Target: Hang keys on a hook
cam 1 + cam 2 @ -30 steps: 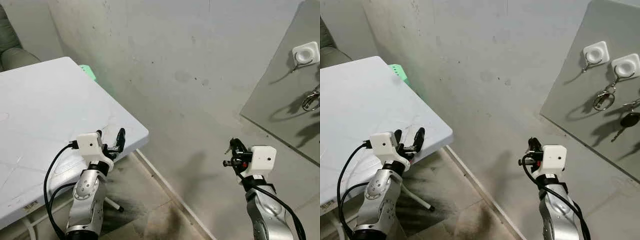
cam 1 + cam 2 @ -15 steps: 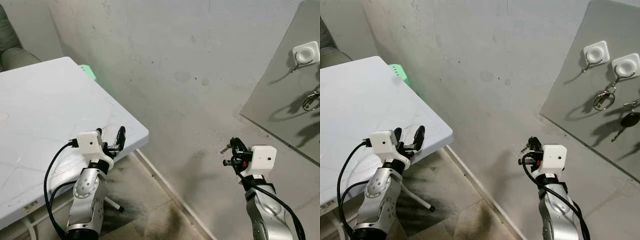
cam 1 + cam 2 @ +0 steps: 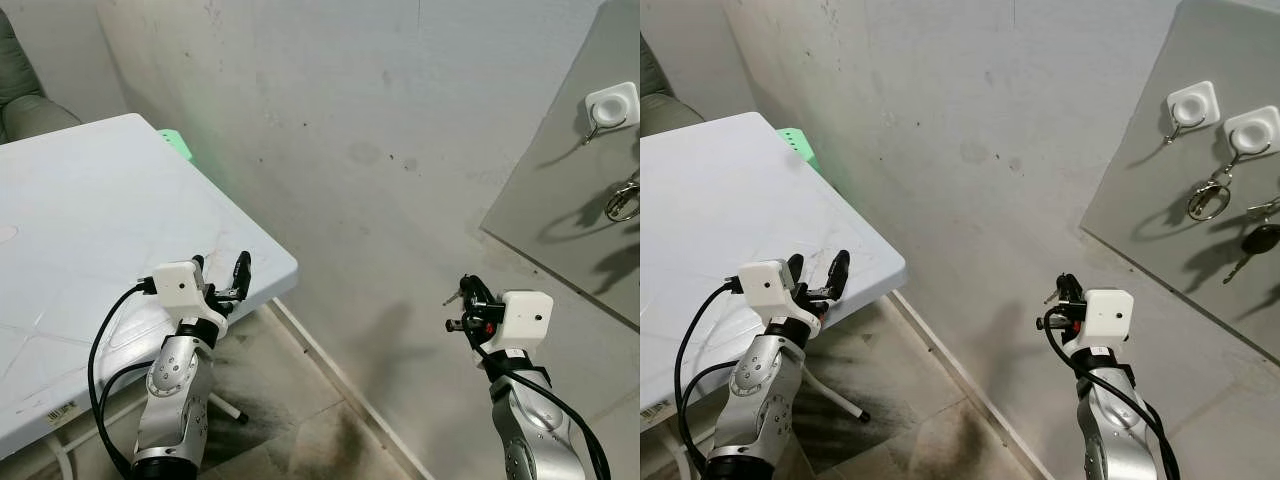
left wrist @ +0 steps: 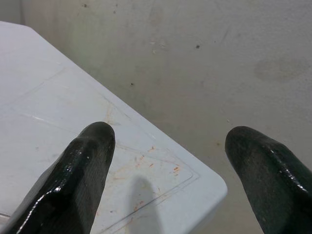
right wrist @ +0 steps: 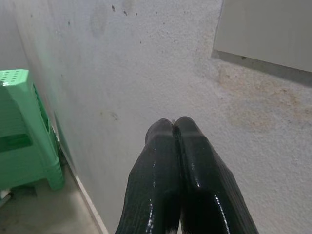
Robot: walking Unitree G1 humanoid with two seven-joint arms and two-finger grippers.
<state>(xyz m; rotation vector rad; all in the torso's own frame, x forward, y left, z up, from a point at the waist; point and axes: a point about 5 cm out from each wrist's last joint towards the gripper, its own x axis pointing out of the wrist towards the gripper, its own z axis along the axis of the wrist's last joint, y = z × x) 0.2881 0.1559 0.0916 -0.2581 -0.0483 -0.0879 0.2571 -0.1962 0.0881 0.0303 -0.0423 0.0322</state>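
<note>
While we face the grey wall, our right gripper point(image 3: 1060, 300) hangs in the air below the grey panel point(image 3: 1160, 170), its two fingers point(image 5: 180, 170) pressed tight together; a small metal bit pokes out beside them, but we cannot tell whether they pinch it. Up on the panel sit two white hooks point(image 3: 1192, 104), and from the farther-right one point(image 3: 1251, 130) hangs a key ring point(image 3: 1207, 200); a black-headed key point(image 3: 1258, 240) hangs separately, further right. Our left gripper point(image 3: 222, 280) hovers over the corner of the white table point(image 3: 90, 220), its fingers point(image 4: 83, 180) spread wide apart with nothing between them. Beside the wall, a green stool point(image 5: 24, 131) stands on the floor.
</note>
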